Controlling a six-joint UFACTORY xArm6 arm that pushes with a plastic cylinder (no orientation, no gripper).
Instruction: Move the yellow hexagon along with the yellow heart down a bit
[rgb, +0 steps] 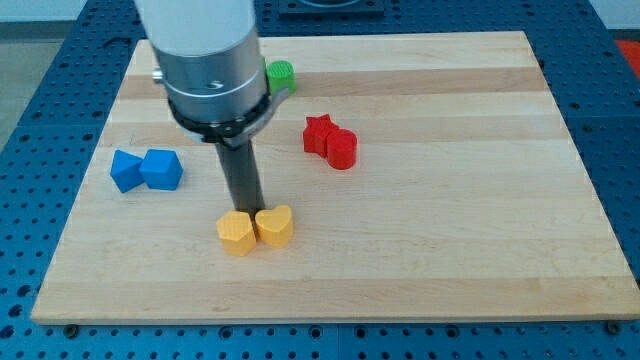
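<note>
A yellow hexagon (236, 233) and yellow heart (275, 226) sit touching, low on the wooden tabletop (450, 250). My tip (247, 211) rests just above them. No jaws are in view.

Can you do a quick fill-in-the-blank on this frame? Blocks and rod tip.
1. My tip sits just above the two ____ blocks, the hexagon and the heart.
2. The heart lies on the view's ____ side of the hexagon, touching it.
3. The two blue blocks lie toward the view's ____ edge of the wooden board.
4. The two ____ blocks sit to the view's right of the rod.

Missing words: yellow; right; left; red
</note>
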